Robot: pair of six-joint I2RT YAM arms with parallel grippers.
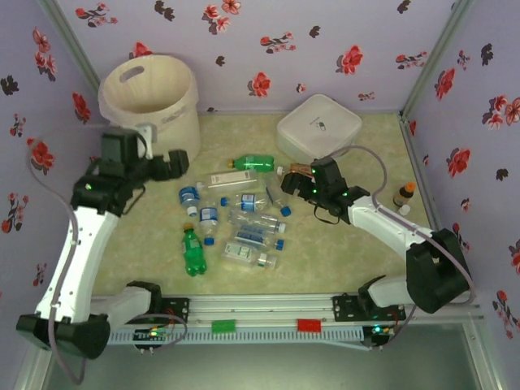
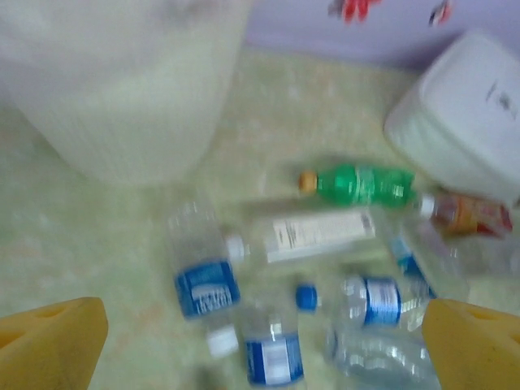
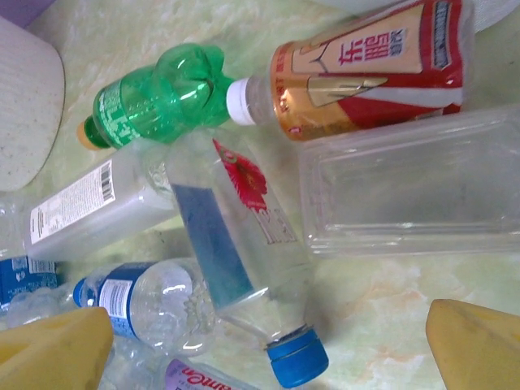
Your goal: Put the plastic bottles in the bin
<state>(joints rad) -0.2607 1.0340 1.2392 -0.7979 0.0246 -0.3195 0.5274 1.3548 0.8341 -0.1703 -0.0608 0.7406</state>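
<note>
left gripper wide, empty, near bin, facing loose bottles. right gripper wide, empty, over blue-capped bottle beside red-labelled bottle.

Plastic bottles, mostly clear with blue caps, two green, one red-labelled, lie on their sides, clustered mid-table. The cream bin stands upright, rear left.
</note>
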